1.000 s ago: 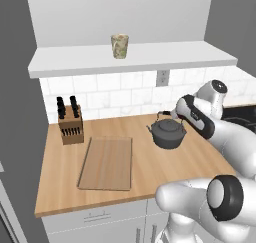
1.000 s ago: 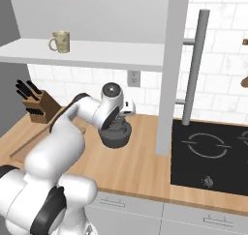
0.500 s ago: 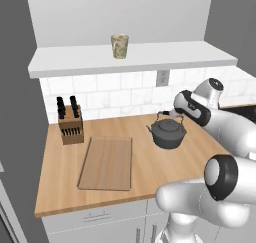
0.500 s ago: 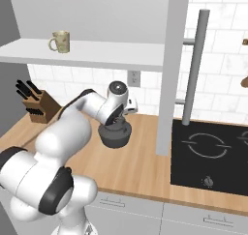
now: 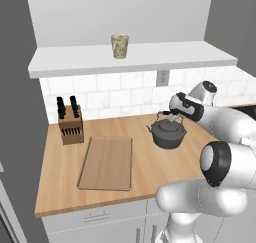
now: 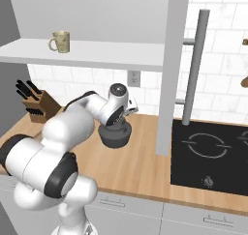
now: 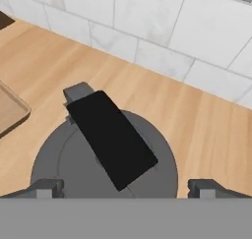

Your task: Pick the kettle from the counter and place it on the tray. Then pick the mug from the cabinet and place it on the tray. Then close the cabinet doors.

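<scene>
While my claw (image 7: 126, 186) hangs directly above the kettle (image 5: 169, 133), its jaws stand spread wide and released, one fingertip (image 7: 47, 187) to each side of the arched black handle (image 7: 112, 138), grasping nothing. Item one, kettle: dark grey, squat, upright on the wooden desk (image 5: 150, 172), near the tiled wall, spout (image 7: 78, 91) toward the tray. Item two, tray (image 5: 107, 163): flat light wooden board, bare, lying on the desk between kettle and knife block (image 5: 70, 126), apart from both. Item three, mug (image 5: 119, 46): cream with mottled pattern, upright on the white cabinet shelf (image 5: 135, 58) above the desk. Item four, cabinet door (image 6: 173, 69): swung open, edge-on in the right base view, its silver bar handle (image 6: 193, 68) vertical, the black cooktop (image 6: 210, 156) beyond it.
</scene>
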Tool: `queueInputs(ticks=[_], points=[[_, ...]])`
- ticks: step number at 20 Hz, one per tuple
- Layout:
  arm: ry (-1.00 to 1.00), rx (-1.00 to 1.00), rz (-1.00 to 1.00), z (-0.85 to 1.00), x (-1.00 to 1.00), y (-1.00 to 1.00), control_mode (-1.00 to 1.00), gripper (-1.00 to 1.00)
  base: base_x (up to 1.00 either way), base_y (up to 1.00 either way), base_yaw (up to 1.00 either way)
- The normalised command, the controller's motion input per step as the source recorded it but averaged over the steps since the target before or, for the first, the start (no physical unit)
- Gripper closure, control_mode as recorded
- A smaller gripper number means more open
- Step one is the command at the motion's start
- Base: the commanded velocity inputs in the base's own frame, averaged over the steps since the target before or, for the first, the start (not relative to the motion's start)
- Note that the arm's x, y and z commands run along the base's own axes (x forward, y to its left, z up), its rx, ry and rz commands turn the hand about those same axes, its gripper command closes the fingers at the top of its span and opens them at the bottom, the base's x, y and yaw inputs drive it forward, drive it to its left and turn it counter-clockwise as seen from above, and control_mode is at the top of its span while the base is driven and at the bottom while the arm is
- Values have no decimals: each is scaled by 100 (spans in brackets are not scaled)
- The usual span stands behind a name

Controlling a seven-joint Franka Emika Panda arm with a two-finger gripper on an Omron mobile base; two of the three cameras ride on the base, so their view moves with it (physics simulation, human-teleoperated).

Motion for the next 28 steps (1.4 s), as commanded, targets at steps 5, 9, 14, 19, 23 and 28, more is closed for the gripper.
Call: queueInputs(ticks=[5, 9, 14, 19, 23, 28], points=[[0, 0, 7, -16, 23, 0, -100, -100, 0, 0, 0], [5, 0, 7, -20, 30, 0, -100, -100, 0, 0, 0], [3, 0, 7, -10, 30, 0, -100, -100, 0, 0, 0], [0, -6, 6, -11, 21, 0, -100, -100, 0, 0, 0], [1, -10, 4, -34, -1, 0, -100, -100, 0, 0, 0], [3, -13, 2, -63, -21, 13, -100, 100, 0, 0, 0]])
